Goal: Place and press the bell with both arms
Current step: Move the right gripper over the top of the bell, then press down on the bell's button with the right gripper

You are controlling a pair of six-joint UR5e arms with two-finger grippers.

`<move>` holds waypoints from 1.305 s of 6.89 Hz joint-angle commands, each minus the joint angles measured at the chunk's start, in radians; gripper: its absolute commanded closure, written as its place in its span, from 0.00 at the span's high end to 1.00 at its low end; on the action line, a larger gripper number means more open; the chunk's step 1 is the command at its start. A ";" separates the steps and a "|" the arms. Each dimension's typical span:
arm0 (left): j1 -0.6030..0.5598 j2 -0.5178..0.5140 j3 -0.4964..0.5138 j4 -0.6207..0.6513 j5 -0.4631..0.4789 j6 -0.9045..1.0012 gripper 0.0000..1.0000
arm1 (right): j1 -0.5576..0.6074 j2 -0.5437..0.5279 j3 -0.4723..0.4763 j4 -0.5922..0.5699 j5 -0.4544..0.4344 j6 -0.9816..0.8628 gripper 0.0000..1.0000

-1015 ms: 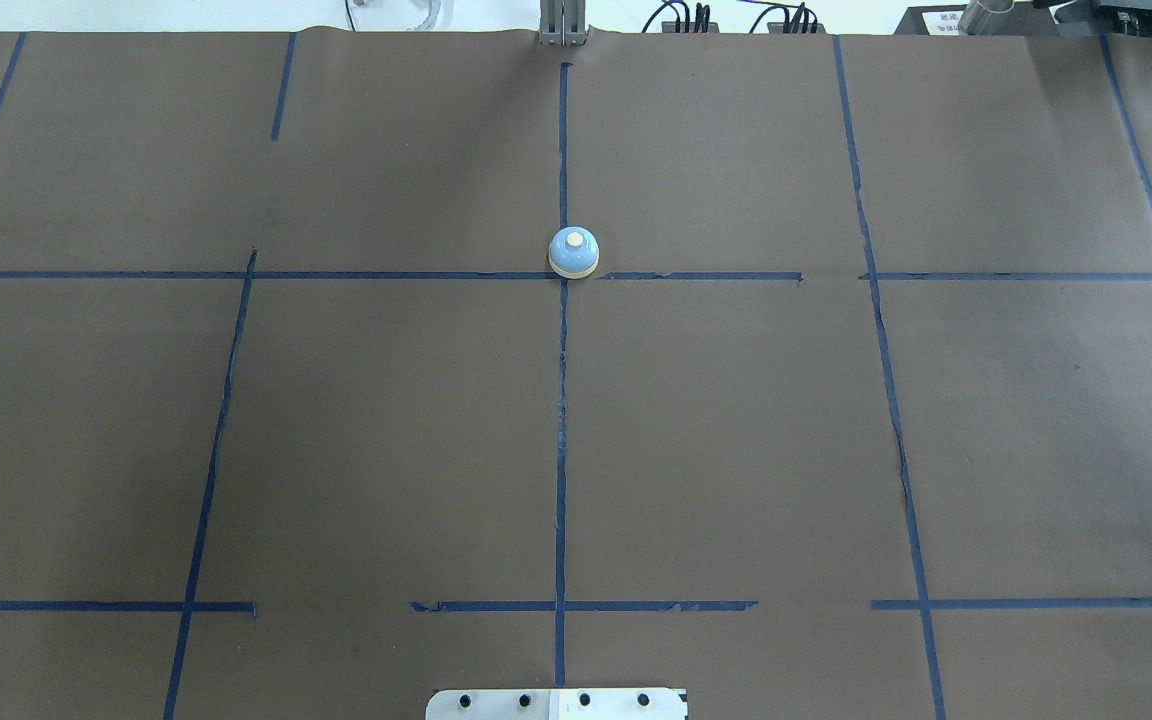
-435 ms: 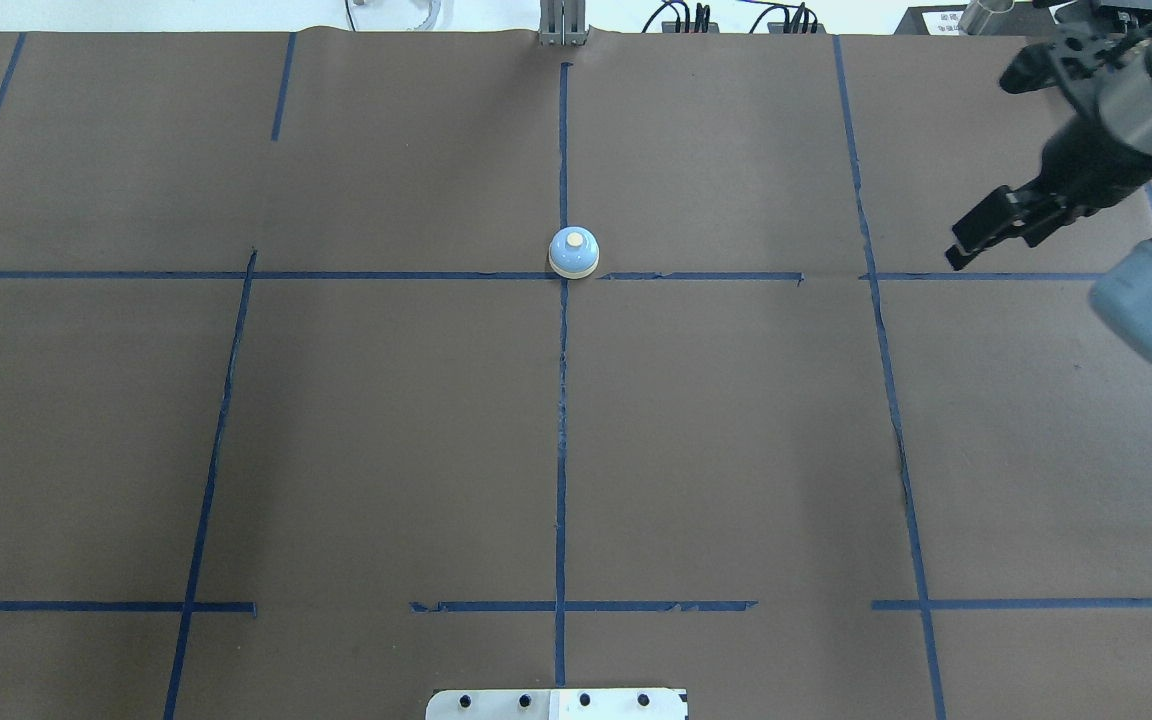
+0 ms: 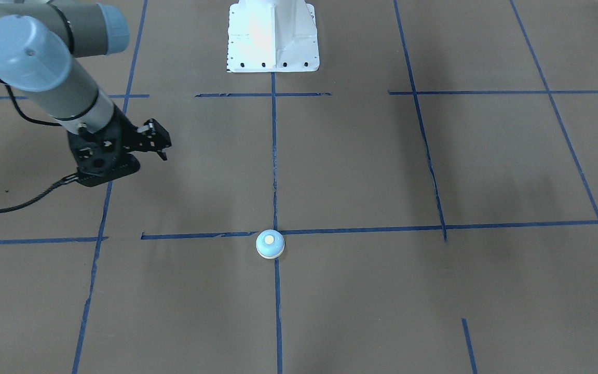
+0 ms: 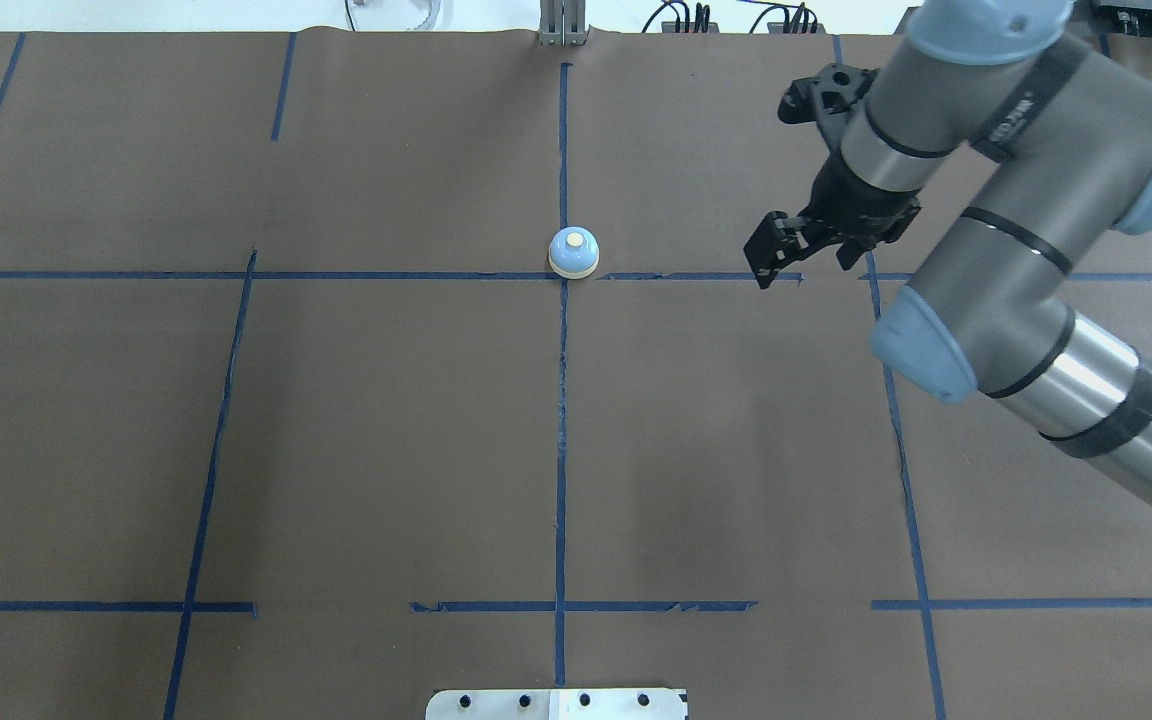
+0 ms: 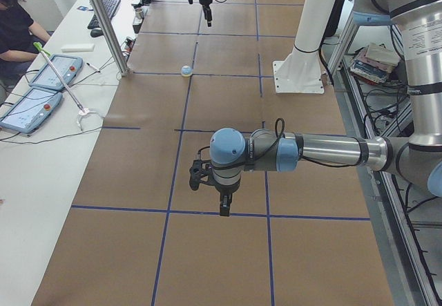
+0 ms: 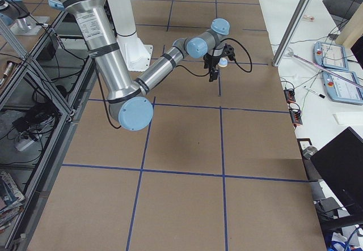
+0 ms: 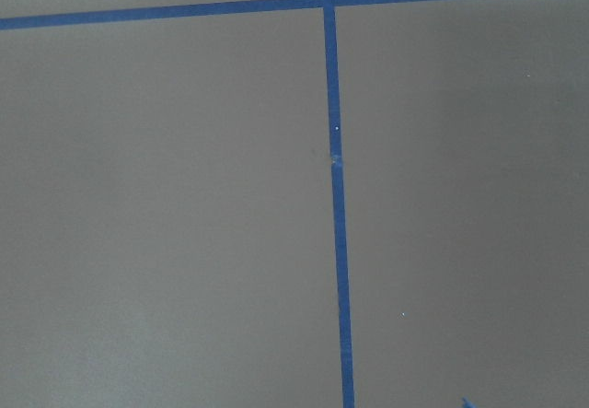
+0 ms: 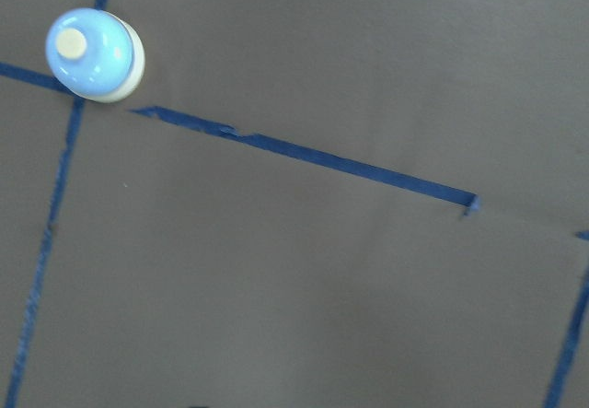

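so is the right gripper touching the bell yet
Apart: the overhead view shows a wide stretch of bare tabletop between the right gripper and the bell.

Tabletop (image 4: 386,430): covered in brown paper (image 4: 736,450), matte, faint creases. Blue tape lines (image 4: 561,450) stuck on paper in rough grid; several strips broken, ragged or out of line at joins. 1 bell (image 4: 573,252) upright on paper, button up, base over crossing of centre line and cross line. White pedestal (image 3: 273,36) bolted down at robot-side edge, on same centre line, well apart from bell.
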 commanded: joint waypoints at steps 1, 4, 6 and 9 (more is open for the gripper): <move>-0.001 0.000 -0.007 0.001 -0.004 -0.006 1.00 | -0.066 0.223 -0.309 0.159 -0.063 0.200 0.51; -0.001 0.000 -0.004 0.001 -0.005 -0.007 1.00 | -0.098 0.423 -0.675 0.340 -0.111 0.318 0.00; -0.001 0.000 -0.002 0.001 -0.005 -0.010 1.00 | -0.108 0.494 -0.767 0.344 -0.161 0.322 0.00; -0.001 0.000 0.001 0.002 -0.005 -0.010 1.00 | -0.128 0.500 -0.784 0.347 -0.194 0.325 0.00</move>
